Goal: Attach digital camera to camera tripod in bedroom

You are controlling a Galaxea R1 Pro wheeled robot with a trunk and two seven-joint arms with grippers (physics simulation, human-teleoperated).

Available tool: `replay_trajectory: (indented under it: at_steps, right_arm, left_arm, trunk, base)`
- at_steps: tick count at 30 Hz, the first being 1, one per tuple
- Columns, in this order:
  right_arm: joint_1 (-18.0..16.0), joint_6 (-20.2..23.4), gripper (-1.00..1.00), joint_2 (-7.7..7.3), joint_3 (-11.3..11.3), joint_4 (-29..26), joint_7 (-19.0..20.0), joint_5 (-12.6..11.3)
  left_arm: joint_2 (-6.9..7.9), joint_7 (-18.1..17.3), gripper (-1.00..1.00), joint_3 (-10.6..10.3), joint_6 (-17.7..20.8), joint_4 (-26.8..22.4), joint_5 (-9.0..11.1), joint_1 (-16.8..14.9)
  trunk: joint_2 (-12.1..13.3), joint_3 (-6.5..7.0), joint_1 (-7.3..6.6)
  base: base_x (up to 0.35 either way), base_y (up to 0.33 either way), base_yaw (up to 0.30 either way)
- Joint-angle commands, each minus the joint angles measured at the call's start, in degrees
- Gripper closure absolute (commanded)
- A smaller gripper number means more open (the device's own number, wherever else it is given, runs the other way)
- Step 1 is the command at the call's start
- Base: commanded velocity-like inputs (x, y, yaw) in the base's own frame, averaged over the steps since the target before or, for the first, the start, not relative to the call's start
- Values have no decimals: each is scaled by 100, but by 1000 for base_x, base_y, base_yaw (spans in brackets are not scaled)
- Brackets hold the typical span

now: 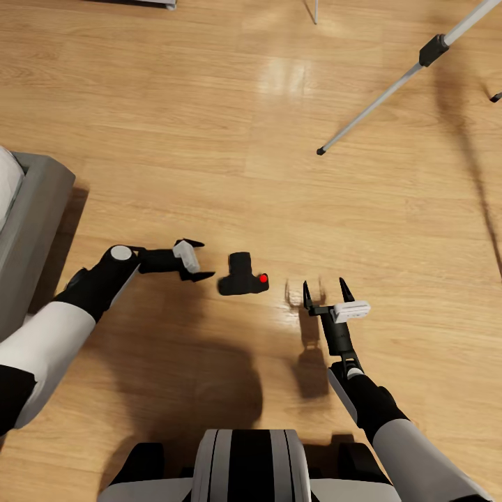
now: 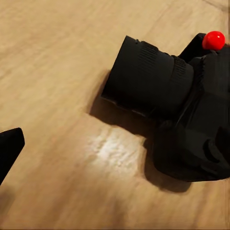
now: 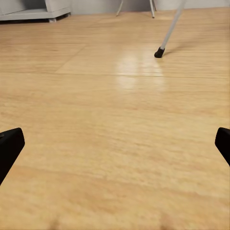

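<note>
Lying on the light plank floor (image 1: 209, 139), the digital camera (image 1: 242, 275) sits between the two arms, its red button (image 1: 263, 279) on the side toward the right arm. From the left wrist its stubby lens (image 2: 148, 79) shows close, resting on the boards. The left end effector (image 1: 198, 260) hovers just beside the camera, fingers apart, not touching it. The right end effector (image 1: 325, 291) hangs near the camera's other side, fingers spread wide and pointing away from the robot. Well beyond, a leg of the camera tripod (image 1: 376, 104) slants down to a black foot (image 3: 159, 52) on the floor. A grey bed frame (image 1: 35, 209) stands at the left.
</note>
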Motion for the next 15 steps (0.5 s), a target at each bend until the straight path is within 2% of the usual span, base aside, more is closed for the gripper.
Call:
replay_trajectory:
  at_steps: [1, 5, 6, 11, 15]
  right_arm:
    - [-4, -17, -100, -9, 39, 2, -8, -58]
    - [-4, -17, -100, -9, 39, 5, -8, -58]
    - [-4, -17, -100, -9, 39, 5, -8, -58]
    - [-4, -17, -100, -9, 39, 5, -8, -58]
    - [-4, -17, -100, -9, 39, 6, -8, -58]
  left_arm:
    - [0, 1, -100, -38, -36, 8, -38, 4]
    - [-31, 6, -100, -279, -39, 60, -39, 22]
    - [-40, 10, -100, -430, -41, 69, -39, 25]
    - [-52, 19, -100, -832, -43, 81, -39, 29]
    - [-55, 23, -100, -1057, -39, 84, -39, 30]
  trunk:
    - [-1, -3, -1]
    - [-1, -3, -1]
    - [-1, -3, -1]
    - [-1, -3, -1]
    - [-1, -3, -1]
  base:
    - [0, 0, 0]
    - [0, 0, 0]
    - [0, 0, 0]
    - [0, 0, 0]
    - [0, 0, 0]
